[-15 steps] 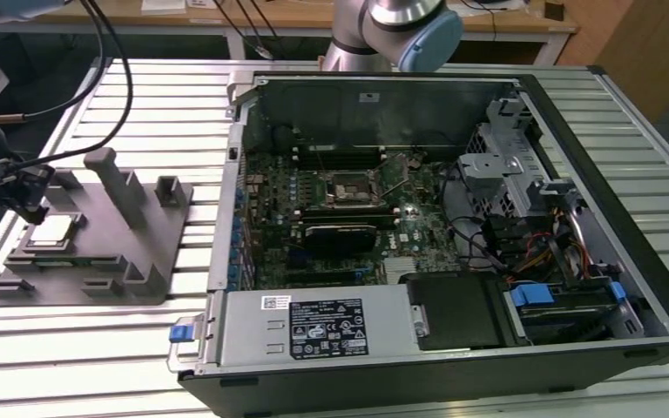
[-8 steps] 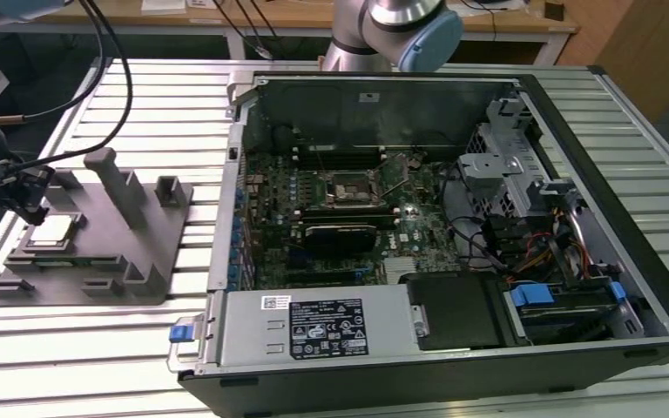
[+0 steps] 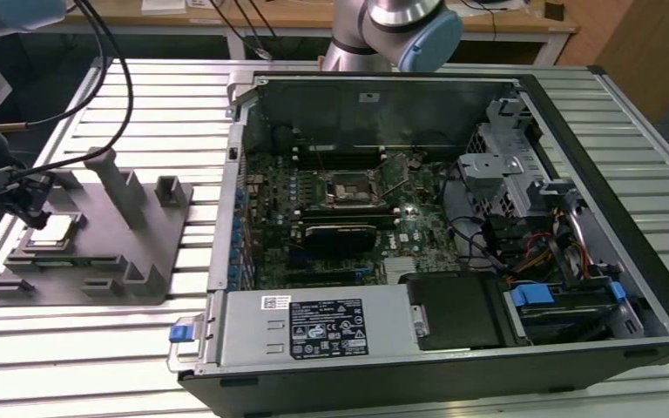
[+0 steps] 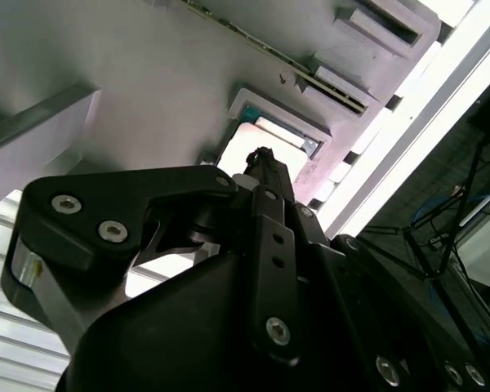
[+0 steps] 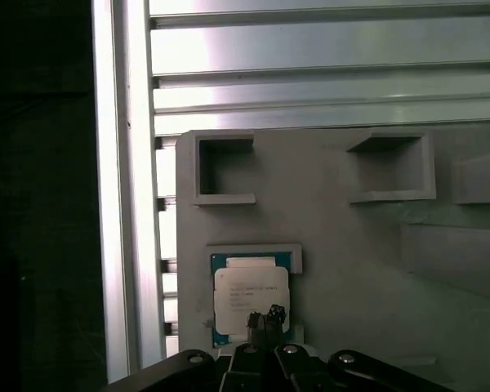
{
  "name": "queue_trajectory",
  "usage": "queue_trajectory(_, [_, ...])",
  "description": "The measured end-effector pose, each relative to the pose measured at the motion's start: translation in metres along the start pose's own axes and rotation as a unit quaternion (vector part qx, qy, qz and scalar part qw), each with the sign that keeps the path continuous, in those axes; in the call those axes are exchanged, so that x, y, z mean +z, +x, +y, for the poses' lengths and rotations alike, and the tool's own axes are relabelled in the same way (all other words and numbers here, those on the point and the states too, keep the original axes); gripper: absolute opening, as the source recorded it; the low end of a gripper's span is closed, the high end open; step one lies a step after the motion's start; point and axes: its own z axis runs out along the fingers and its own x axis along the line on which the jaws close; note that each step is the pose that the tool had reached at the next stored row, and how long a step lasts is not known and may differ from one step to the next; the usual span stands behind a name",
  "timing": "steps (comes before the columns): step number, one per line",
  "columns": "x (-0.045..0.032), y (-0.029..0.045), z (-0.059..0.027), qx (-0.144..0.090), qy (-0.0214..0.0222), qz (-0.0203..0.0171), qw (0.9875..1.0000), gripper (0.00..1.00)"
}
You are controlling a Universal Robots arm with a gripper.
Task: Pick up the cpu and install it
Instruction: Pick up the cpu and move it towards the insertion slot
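The cpu (image 3: 53, 229) is a small square chip with a silver top. It lies flat in a shallow recess of a grey holder block (image 3: 149, 252) at the exterior view's left. In the first wrist view the cpu (image 5: 249, 294) sits framed by that recess, and the second wrist view catches the cpu (image 4: 269, 135) past the gripper body. My gripper (image 3: 35, 212) hangs just over the chip, its narrow tip (image 5: 266, 317) above the chip's near edge, shut with nothing between the fingers. Whether the tip touches the chip I cannot tell.
An open computer case (image 3: 613, 192) lies in the middle of the slatted metal table (image 3: 102, 348), its mainboard socket (image 3: 352, 187) exposed. A grey power supply box (image 3: 311, 326) fills the case's near side. The holder block carries upright posts (image 3: 108, 178) close to the gripper. Cables (image 3: 119, 78) hang overhead.
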Motion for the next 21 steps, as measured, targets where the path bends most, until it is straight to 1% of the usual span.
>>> queue_trajectory(4, [0.0029, 0.0007, 0.0017, 0.0, 0.0, 0.0001, 1.0, 0.11])
queue_trajectory(13, [0.0129, 0.0026, 0.004, 0.0, 0.0, 0.0, 1.0, 0.11])
queue_trajectory(16, [0.015, 0.0029, 0.0059, 0.0, 0.0, 0.0, 1.0, 0.11])
queue_trajectory(21, [0.0168, 0.0037, 0.0062, 0.0, -0.0001, -0.0003, 1.0, 0.11])
